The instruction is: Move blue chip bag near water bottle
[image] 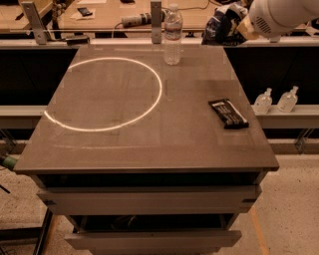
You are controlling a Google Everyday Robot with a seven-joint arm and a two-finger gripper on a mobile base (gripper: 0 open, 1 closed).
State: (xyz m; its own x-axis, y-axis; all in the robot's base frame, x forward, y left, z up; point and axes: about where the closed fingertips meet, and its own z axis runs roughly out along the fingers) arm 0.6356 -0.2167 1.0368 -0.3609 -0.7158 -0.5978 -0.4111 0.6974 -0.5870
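The water bottle [172, 35] stands upright near the table's far edge, clear with a white cap and a pale label band. The blue chip bag [223, 25], crumpled dark-blue foil with white patches, hangs in the air to the right of the bottle, above the table's far right corner. My gripper [235, 26] is shut on the bag at its right side. The white arm [279, 15] reaches in from the upper right. Bag and bottle are apart by about a hand's width.
A flat black rectangular packet [228, 113] lies near the table's right edge. A white ring of light [104, 93] marks the tabletop's left half. Two small pump bottles [275, 100] stand on a ledge to the right. A cluttered bench [99, 15] runs behind the table.
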